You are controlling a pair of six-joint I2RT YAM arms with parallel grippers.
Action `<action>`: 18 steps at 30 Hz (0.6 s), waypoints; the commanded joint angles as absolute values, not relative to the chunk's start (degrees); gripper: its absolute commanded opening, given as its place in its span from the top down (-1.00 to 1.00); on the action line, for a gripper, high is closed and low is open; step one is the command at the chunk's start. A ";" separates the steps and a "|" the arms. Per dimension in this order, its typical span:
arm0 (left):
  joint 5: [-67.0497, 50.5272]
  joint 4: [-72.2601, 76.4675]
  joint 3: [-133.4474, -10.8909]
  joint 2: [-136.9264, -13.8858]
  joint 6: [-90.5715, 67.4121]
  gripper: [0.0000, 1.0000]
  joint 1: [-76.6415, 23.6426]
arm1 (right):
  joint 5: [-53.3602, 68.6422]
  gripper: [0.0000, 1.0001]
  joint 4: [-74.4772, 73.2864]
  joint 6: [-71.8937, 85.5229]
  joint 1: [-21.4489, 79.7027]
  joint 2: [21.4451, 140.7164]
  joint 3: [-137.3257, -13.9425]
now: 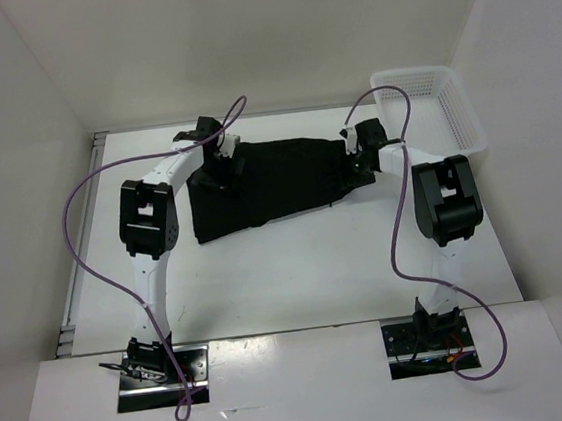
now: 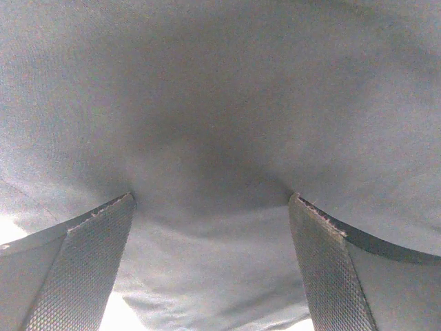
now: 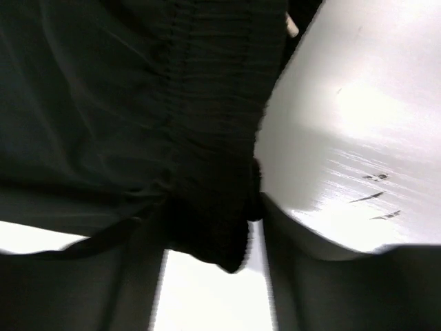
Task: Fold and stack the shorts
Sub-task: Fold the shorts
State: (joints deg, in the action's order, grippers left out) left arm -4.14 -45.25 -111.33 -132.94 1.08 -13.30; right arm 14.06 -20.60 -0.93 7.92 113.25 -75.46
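- Your shorts (image 1: 268, 187) are plain black soft cloth, lying mostly flat and spread on the table (image 1: 298, 279), with a few shallow creases.
- They sit between your two grippers. One end is at the left gripper (image 1: 218, 162) and the other end is at the right gripper (image 1: 361, 154).
- The long axis runs straight from one pair of jaws to the other, left to right across the table. The left end also spreads toward the bases and is broader than the right end.
- In the right wrist view, a gathered, ribbed waistband runs down into the jaws, so the waist end points to your right gripper.
- Left jaws stand wide apart. The textured fingers (image 2: 89, 262) are at the lower corners of that view. Grey-looking cloth fills everything ahead of them and bulges into the gap between them.
- Right jaws are closing on the shorts, with a dark bunch of waistband between the two fingers. That view is dim and blurred, so the finger edges are hard to trace.
- Bare white table shows below that bunch and out past the right finger.
- A white mesh basket (image 1: 429, 104) stands beyond the right jaws, on the side away from the shorts and not touching them.
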 commanded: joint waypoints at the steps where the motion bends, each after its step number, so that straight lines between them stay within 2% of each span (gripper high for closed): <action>1: -3.87 -48.43 -109.78 -132.89 0.00 -0.98 -13.27 | 13.45 -0.07 -19.69 -0.53 7.65 114.96 -76.55; 2: -3.87 -48.43 -109.78 -132.89 0.00 -0.98 -13.27 | 12.84 0.08 -19.69 -0.53 7.65 114.96 -76.55; 3: -3.87 -48.43 -109.78 -132.89 0.00 -0.98 -13.27 | 12.22 0.33 -19.69 -0.53 7.65 114.96 -75.86; 5: -3.87 -48.43 -109.78 -132.89 0.00 -0.98 -13.27 | 11.69 0.58 -19.16 -0.53 7.65 114.96 -75.24; 6: -3.87 -48.43 -109.78 -132.89 0.00 -0.98 -13.27 | 10.21 0.80 -19.16 -0.53 7.65 114.96 -75.23; 8: -3.87 -48.43 -109.25 -132.89 0.00 -0.98 -13.27 | 9.06 0.96 -19.16 -0.53 7.65 113.91 -75.23; 18: -3.87 -48.43 -106.09 -127.71 0.00 -0.98 -11.61 | 10.89 1.00 -20.21 -3.52 8.26 107.14 -76.46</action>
